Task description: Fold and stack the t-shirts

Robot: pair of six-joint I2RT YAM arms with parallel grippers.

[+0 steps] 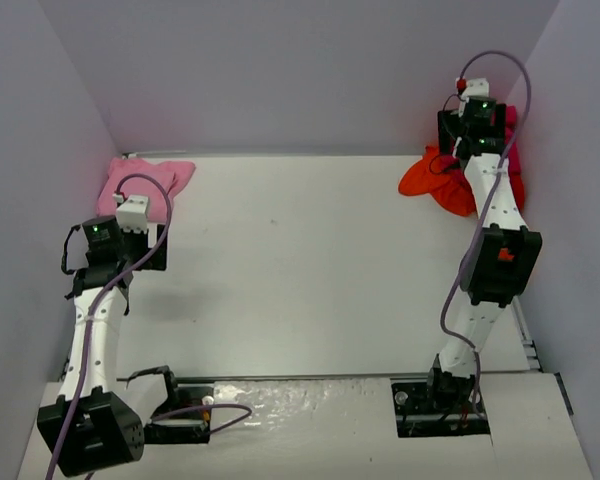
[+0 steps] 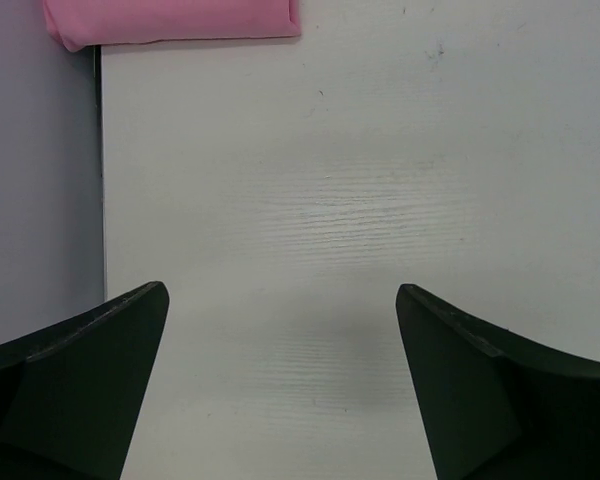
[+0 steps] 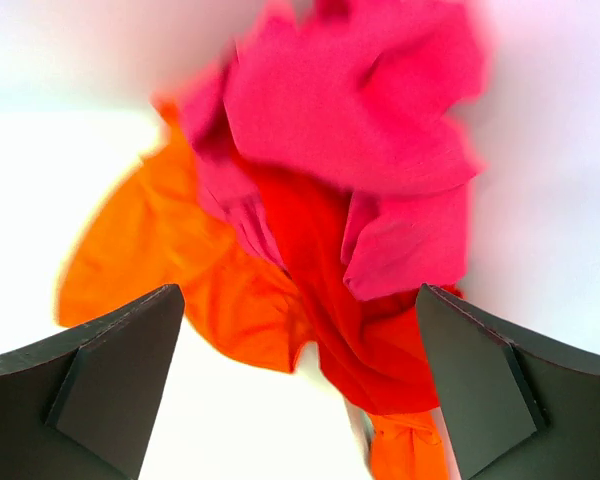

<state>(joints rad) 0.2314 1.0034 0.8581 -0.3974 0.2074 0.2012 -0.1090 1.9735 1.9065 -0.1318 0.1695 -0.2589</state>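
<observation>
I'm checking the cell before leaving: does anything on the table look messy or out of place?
Yes. In the far right corner the orange t-shirt, red t-shirt and magenta t-shirt lie crumpled in one tangled heap below the open right gripper. The pink t-shirt, far left, lies flat.

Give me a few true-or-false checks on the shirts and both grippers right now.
1. The light pink shirt lies alone at the far left of the table. True.
2. The left gripper is shut on that shirt. False: it is open over bare table, with the shirt ahead of it.
3. The right gripper is open above the orange shirt, red shirt and magenta shirt. True.
4. Those three shirts are folded and stacked. False: they lie in a crumpled heap at the far right.
</observation>
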